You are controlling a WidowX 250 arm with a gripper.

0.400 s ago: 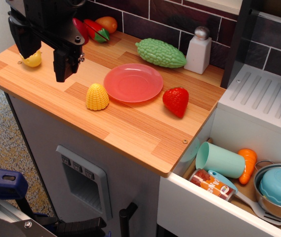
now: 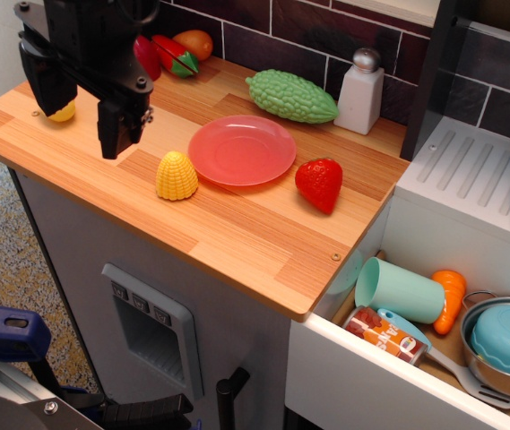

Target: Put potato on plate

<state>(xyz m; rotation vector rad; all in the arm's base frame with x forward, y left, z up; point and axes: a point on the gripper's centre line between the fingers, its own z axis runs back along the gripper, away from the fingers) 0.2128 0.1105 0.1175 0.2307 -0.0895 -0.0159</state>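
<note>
Your black robot gripper (image 2: 82, 112) has moved a little down and toward the front edge of the light wooden countertop (image 2: 237, 224) since the picture a moment ago, and more of the small pale yellow potato lump (image 2: 63, 112) is now hidden behind its left finger; only a sliver shows near the counter's left edge. That suggests you are closing in on the potato, not yet lifting it. The two dark fingers hang apart with a gap between them and nothing visible in that gap, so read the tool as open and empty, though whether either finger touches the potato cannot be told from this view. The round salmon-pink plastic plate (image 2: 242, 150) sits bare in the middle of the counter, well apart from the potato. Mind the edge: the potato lies close to the counter's left rim, so a nudge could roll it off. The path to the plate looks open across the bare wood, but the ribbed bright-yellow toy corn (image 2: 176, 175) sits just beside the plate's near-left rim, the bumpy green toy gourd (image 2: 291, 96) lies behind it and the red toy strawberry (image 2: 319, 184) at its right, so come in from above.
</note>
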